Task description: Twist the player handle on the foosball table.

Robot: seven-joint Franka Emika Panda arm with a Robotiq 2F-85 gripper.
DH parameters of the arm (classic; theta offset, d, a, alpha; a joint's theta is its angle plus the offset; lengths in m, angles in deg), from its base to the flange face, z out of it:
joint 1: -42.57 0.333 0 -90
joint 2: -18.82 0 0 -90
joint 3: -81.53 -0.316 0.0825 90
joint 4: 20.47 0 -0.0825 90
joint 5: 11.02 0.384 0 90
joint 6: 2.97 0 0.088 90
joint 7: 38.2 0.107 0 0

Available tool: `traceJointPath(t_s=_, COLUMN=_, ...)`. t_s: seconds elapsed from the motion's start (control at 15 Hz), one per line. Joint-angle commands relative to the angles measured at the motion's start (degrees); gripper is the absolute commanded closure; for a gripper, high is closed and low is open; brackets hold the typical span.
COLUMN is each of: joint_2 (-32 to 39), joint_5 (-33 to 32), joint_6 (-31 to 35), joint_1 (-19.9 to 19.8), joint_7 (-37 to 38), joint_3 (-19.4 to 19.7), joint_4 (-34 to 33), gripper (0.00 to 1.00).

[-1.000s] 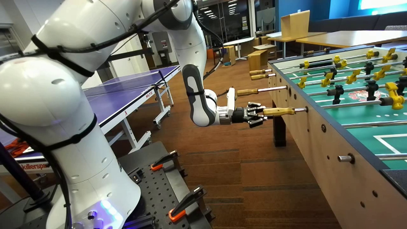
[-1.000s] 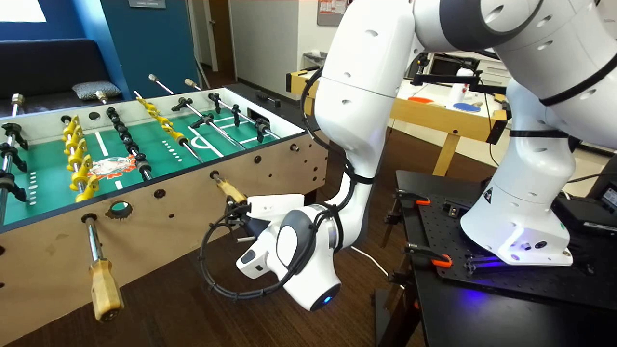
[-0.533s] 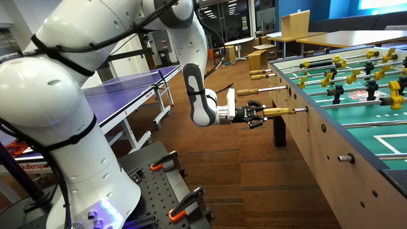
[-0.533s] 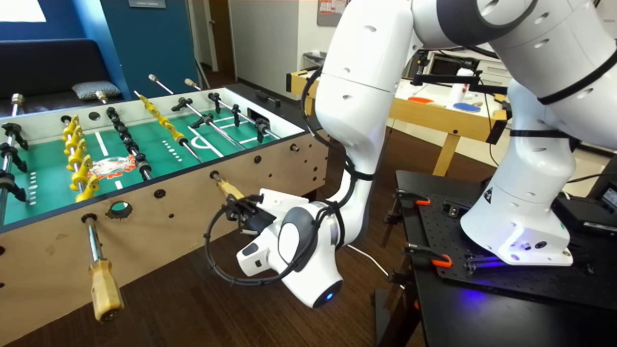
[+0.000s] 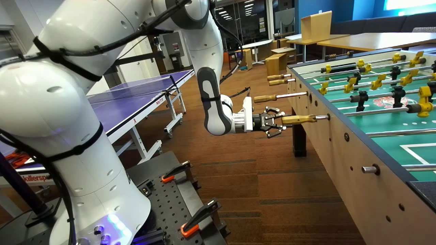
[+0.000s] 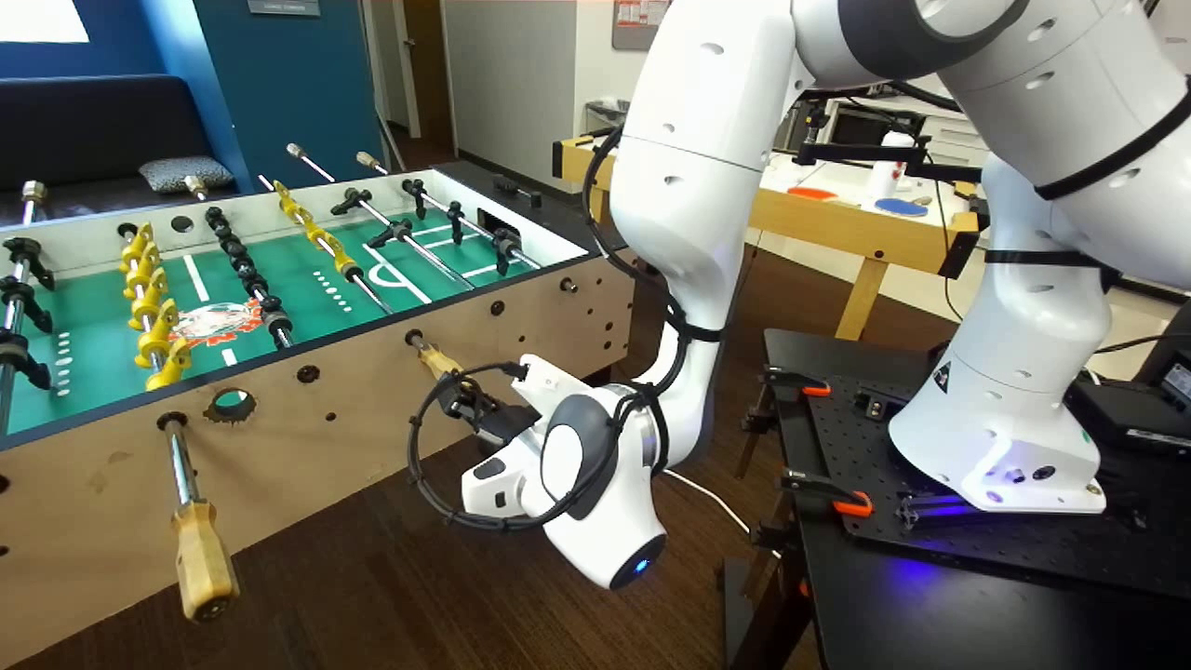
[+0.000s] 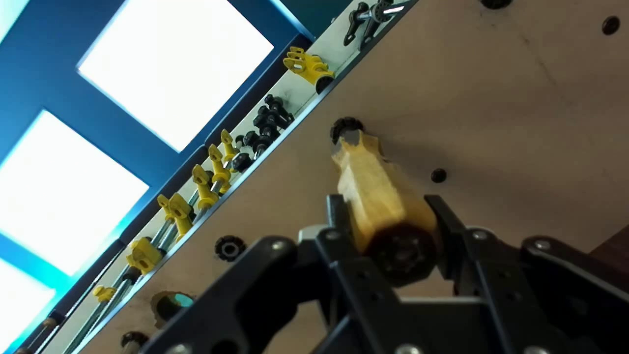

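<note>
The foosball table [image 5: 340, 153] shows in both exterior views, its side panel [image 6: 316, 475] facing the arm. A wooden player handle [image 5: 299, 119] sticks out on a steel rod; in an exterior view [image 6: 435, 358] its outer end is hidden by the gripper. In the wrist view the handle [image 7: 376, 191] points toward the camera, its dark end cap between the fingers. My gripper [image 7: 388, 216] has one finger on each side of the handle's end, shut on it. The gripper also shows in an exterior view [image 5: 284, 121]. Yellow players [image 5: 425, 102] sit on this rod.
Another wooden handle [image 6: 205, 563] sticks out beside the held one. A bare rod end [image 5: 369, 169] juts from the panel. A purple ping-pong table [image 5: 129, 102] stands behind the arm. Orange-tipped clamps [image 5: 190, 228] hold the arm's base plate.
My gripper and wrist have rolled about the handle's axis, swinging the cable loop and wrist camera round. The yellow players on the rod have tilted slightly. The handle stays between the fingers.
</note>
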Motion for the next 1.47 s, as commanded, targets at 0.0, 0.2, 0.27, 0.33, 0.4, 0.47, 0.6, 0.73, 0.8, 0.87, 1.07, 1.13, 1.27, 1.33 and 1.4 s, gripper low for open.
traceJointPath(t_s=0.0, joint_2=0.2, joint_5=-0.1, joint_6=-0.2, joint_1=-0.2, joint_7=-0.2, joint_3=-0.3, joint_4=-0.2, gripper=0.58)
traceJointPath(t_s=0.2, joint_2=0.0, joint_5=0.7, joint_6=1.1, joint_1=-1.8, joint_7=4.4, joint_3=-1.6, joint_4=-0.3, gripper=0.83)
traceJointPath(t_s=0.27, joint_2=0.1, joint_5=0.9, joint_6=1.6, joint_1=-2.6, joint_7=7.8, joint_3=-2.2, joint_4=-0.3, gripper=0.83)
traceJointPath(t_s=0.33, joint_2=0.2, joint_5=0.9, joint_6=1.6, joint_1=-2.6, joint_7=10.3, joint_3=-2.3, joint_4=-0.1, gripper=0.83)
traceJointPath(t_s=0.4, joint_2=0.2, joint_5=0.7, joint_6=1.6, joint_1=-2.7, joint_7=13.1, joint_3=-2.3, joint_4=0.1, gripper=0.83)
traceJointPath(t_s=0.47, joint_2=0.2, joint_5=0.7, joint_6=1.6, joint_1=-2.8, joint_7=15.6, joint_3=-2.3, joint_4=0.2, gripper=0.83)
traceJointPath(t_s=0.6, joint_2=0.1, joint_5=0.5, joint_6=1.6, joint_1=-3.1, joint_7=20.8, joint_3=-2.3, joint_4=0.5, gripper=0.83)
traceJointPath(t_s=0.73, joint_2=0.1, joint_5=0.4, joint_6=1.8, joint_1=-3.4, joint_7=25.8, joint_3=-2.2, joint_4=0.7, gripper=0.83)
traceJointPath(t_s=0.8, joint_2=0.1, joint_5=0.2, joint_6=2.0, joint_1=-3.5, joint_7=28.2, joint_3=-2.2, joint_4=0.7, gripper=0.83)
traceJointPath(t_s=0.87, joint_2=0.1, joint_5=0.1, joint_6=2.1, joint_1=-3.5, joint_7=30.6, joint_3=-2.2, joint_4=0.8, gripper=0.83)
traceJointPath(t_s=1.07, joint_2=0.2, joint_5=-0.5, joint_6=2.5, joint_1=-3.6, joint_7=37.9, joint_3=-2.2, joint_4=0.7, gripper=0.83)
traceJointPath(t_s=1.13, joint_2=0.2, joint_5=-0.6, joint_6=2.6, joint_1=-3.6, joint_7=40.3, joint_3=-2.2, joint_4=0.7, gripper=0.83)
traceJointPath(t_s=1.27, joint_2=0.3, joint_5=-0.9, joint_6=2.7, joint_1=-3.6, joint_7=45.1, joint_3=-2.2, joint_4=0.6, gripper=0.83)
traceJointPath(t_s=1.33, joint_2=0.4, joint_5=-0.9, joint_6=2.8, joint_1=-3.6, joint_7=47.6, joint_3=-2.2, joint_4=0.7, gripper=0.83)
traceJointPath(t_s=1.4, joint_2=0.3, joint_5=-1.1, joint_6=2.9, joint_1=-3.6, joint_7=50.0, joint_3=-2.2, joint_4=0.7, gripper=0.83)
